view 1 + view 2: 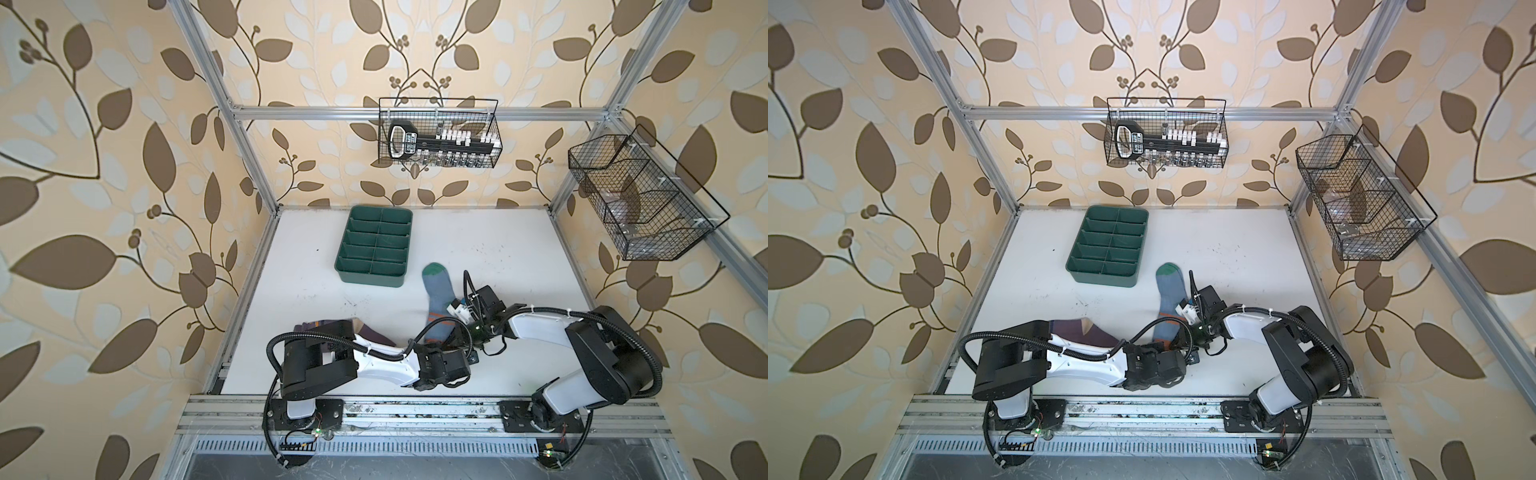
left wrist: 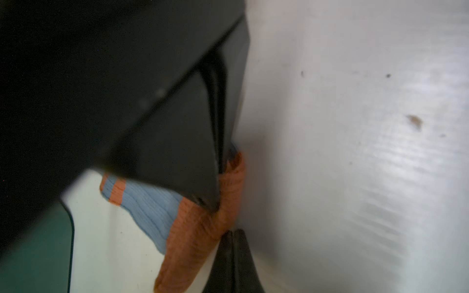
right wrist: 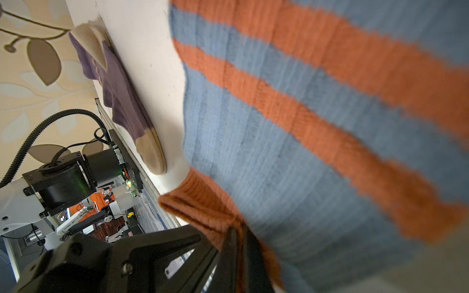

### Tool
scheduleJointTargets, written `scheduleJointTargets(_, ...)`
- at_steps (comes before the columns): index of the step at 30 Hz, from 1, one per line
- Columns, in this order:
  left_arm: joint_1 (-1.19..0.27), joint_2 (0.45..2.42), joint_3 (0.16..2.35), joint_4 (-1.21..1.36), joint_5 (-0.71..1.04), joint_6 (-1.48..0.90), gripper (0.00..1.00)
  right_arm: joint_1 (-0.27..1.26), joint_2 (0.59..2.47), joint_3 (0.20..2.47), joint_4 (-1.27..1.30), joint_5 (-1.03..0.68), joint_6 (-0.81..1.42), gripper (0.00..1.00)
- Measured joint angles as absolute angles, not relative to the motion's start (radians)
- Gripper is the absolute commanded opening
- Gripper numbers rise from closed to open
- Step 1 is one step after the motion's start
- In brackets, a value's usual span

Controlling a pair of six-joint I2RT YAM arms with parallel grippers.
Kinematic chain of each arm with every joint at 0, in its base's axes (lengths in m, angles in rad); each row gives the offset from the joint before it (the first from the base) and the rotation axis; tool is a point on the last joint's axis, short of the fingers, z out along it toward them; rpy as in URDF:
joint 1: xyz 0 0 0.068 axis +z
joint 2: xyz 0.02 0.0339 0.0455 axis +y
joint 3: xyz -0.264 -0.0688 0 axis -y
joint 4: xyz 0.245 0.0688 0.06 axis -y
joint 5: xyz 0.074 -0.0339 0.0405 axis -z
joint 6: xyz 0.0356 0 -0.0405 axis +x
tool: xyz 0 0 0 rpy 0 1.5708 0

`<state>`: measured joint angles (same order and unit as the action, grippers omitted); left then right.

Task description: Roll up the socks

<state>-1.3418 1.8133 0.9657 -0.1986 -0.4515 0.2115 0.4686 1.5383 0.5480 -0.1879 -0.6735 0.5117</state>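
Closest to the lens, right gripper (image 3: 237, 234): jaws pressed together, pinching the orange cuff (image 3: 203, 203) of the grey-blue sock (image 3: 291, 152). Cuff fabric is bunched at the pinch.

Left gripper (image 2: 233, 237): jaws also closed, nipping the same cuff edge just beside the right gripper's hold. Both wrists meet at the near end of the sock.

Grey-blue sock lies on the white counter (image 1: 511, 257) in both top views, right of centre. Its green toe points far, close to the near-right corner of the green tray (image 1: 370, 279), and its cuff is at the near end.

Purple sock (image 1: 1077, 330) lies flat at near left, tan heel showing, partly hidden under the left arm and to the left of the grey-blue one.
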Motion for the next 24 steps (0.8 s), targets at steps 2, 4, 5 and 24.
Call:
scheduleJointTargets(2,-1.340,1.815,0.969,-0.201,-0.448,0.213,0.00,0.468,1.538,0.548,-0.187,-0.674,0.512,0.00)
scheduleJointTargets(4,-1.340,1.816,0.974,-0.210,-0.443,0.212,0.00,0.464,1.534,0.543,-0.184,-0.675,0.512,0.00)
scheduleJointTargets(5,-1.338,1.817,0.979,-0.217,-0.434,0.213,0.00,0.460,1.531,0.539,-0.183,-0.679,0.513,0.00)
scheduleJointTargets(24,-1.294,1.723,0.955,-0.288,-0.315,0.230,0.63,0.373,1.430,0.485,-0.277,-0.662,0.521,0.00)
